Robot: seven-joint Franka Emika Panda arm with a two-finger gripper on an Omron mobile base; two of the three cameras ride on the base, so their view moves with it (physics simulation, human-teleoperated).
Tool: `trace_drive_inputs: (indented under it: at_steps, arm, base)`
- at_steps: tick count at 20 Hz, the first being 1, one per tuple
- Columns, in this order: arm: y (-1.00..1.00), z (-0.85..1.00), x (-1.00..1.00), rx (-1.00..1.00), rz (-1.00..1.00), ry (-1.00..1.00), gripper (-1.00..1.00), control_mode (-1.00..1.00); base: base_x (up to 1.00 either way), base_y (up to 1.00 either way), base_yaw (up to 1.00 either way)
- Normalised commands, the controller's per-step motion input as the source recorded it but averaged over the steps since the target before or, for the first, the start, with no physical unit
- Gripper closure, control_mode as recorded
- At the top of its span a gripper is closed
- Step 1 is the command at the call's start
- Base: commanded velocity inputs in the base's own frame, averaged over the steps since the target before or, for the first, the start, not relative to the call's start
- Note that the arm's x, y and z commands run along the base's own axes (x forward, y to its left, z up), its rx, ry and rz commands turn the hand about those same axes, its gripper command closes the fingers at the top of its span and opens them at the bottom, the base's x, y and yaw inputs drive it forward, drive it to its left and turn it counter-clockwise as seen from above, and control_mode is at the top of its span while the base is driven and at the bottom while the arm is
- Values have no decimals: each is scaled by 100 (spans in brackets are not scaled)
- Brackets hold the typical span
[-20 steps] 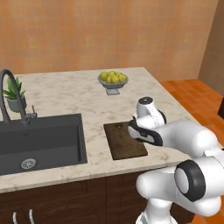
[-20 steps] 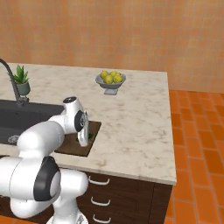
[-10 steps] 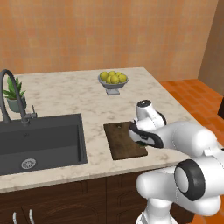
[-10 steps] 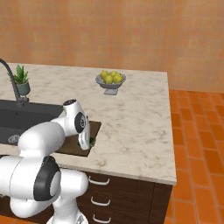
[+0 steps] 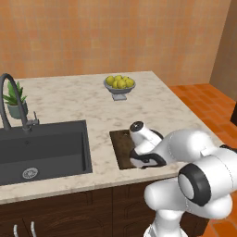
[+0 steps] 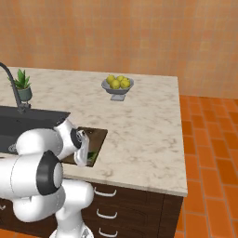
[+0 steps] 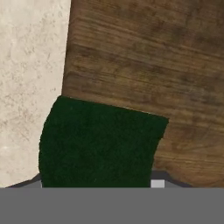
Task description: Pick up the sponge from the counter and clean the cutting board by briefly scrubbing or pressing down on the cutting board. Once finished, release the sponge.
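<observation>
Orange wall (image 5: 115, 32), terracotta tile floor (image 6: 209, 139)

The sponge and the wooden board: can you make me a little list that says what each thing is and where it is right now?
sponge: dark green top, held low at the cutting board's near edge
cutting board: dark brown wood, flat on the counter, right of the sink
counter: beige marble pattern
sink: dark grey basin, left of the board
bowl of lemons: behind the board, apart from it
plant: by the tap
gripper: shut on the sponge

Marble counter (image 5: 152, 104), cutting board (image 5: 121, 146), lemon bowl (image 5: 119, 90), potted plant (image 5: 15, 102)
</observation>
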Motion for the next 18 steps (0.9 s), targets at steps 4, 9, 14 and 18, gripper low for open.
trace_drive_inputs:
  at_steps: [4,9,14,18]
  arm:
    - [13,-7,39,-2,-4,16,100,-100]
    - [54,-6,42,-4,-5,2,100,-100]
    - [86,-32,23,-13,-9,-1,100,-100]
    - [28,-22,8,-8,-11,-1,100,-100]
  base:
    - [0,0,0]
    - [0,0,0]
    - [0,0,0]
    - [0,0,0]
